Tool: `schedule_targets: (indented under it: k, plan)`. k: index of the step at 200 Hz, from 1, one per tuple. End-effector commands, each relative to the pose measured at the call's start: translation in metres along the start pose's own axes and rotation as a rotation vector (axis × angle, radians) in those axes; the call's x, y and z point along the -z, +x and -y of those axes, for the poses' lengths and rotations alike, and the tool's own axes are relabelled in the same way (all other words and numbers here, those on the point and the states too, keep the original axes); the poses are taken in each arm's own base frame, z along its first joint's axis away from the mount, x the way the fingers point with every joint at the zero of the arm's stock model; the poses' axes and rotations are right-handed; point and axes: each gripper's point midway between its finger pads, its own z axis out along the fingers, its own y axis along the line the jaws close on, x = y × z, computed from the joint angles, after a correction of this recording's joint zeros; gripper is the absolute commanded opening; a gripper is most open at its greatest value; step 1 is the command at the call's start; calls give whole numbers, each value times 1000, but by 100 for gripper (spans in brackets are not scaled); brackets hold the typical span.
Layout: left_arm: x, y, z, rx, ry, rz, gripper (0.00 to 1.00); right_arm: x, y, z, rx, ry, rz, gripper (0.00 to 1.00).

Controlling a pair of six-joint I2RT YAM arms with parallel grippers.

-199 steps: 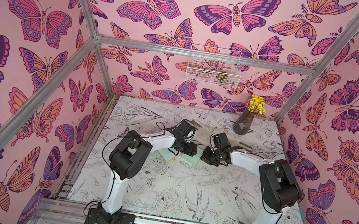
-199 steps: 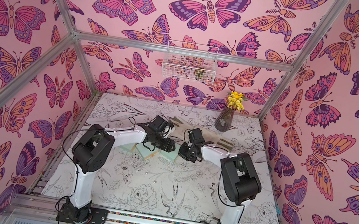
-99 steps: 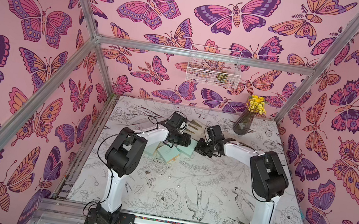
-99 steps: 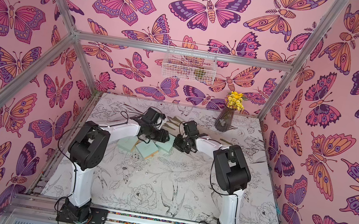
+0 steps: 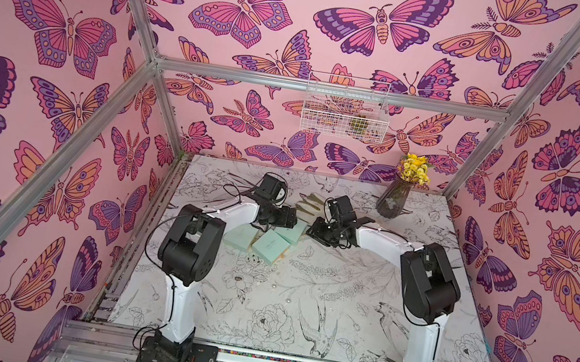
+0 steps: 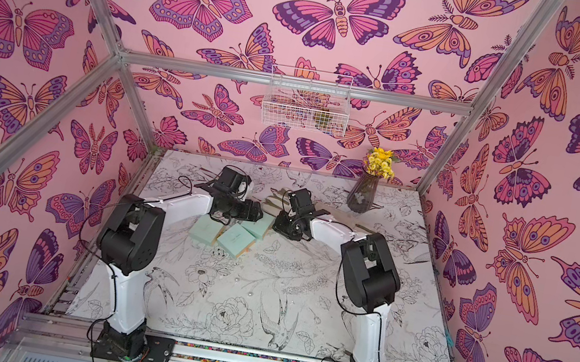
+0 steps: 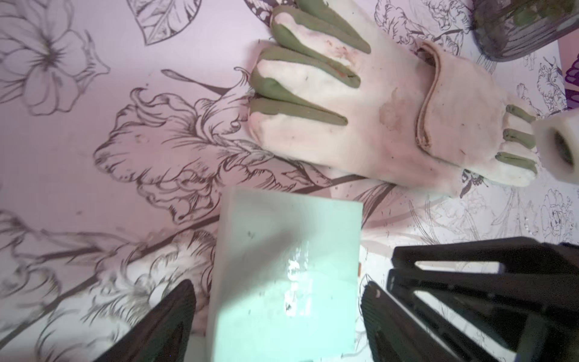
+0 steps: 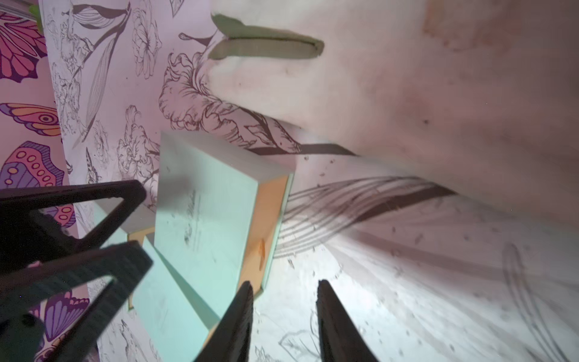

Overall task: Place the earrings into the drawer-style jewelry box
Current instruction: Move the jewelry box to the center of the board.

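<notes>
Jewelry boxes point(image 5: 270, 247), drawer-style, mint: three, clustered on the table point(image 5: 297, 312) between the arms. The far one is partly covered by the left gripper point(image 7: 279, 283), fingers spread wide astride it, contact unclear. Right gripper point(image 8: 285, 283) has its fingers apart over bare table, just beside an orange drawer front point(image 8: 266, 225). Earrings are too small to make out. Behind the boxes are two gloves point(image 7: 344, 109), overlapping; one vase of yellow flowers point(image 5: 393, 202); one wire basket point(image 5: 344, 113) on the wall.
</notes>
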Motion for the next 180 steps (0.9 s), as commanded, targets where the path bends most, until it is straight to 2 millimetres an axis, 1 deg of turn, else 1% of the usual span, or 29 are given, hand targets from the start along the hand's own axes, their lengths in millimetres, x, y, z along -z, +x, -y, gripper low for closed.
schedule_targets:
  k: [1, 28, 51, 71, 91, 127, 180]
  plan:
    - [30, 4, -5, -1, -43, 41, 84, 27, 2, 5, 57, 30, 57, 37]
    - [40, 28, -11, 15, -58, 22, 79, 38, 16, 13, 62, 22, 61, 37]
    - [37, 46, -17, 22, -67, -15, 76, 45, 24, 21, 62, 32, 61, 37]
    - [30, 57, -24, 31, -85, -43, 75, 47, 29, 25, 65, 38, 56, 37]
    - [25, 62, -30, 39, -107, -57, 75, 48, 31, 25, 68, 35, 53, 37]
    - [20, 65, -37, 30, -137, -70, 78, 49, 35, 25, 71, 27, 41, 37]
    - [16, 76, -40, 41, -136, -109, 79, 46, 41, 21, 72, -3, 18, 37]
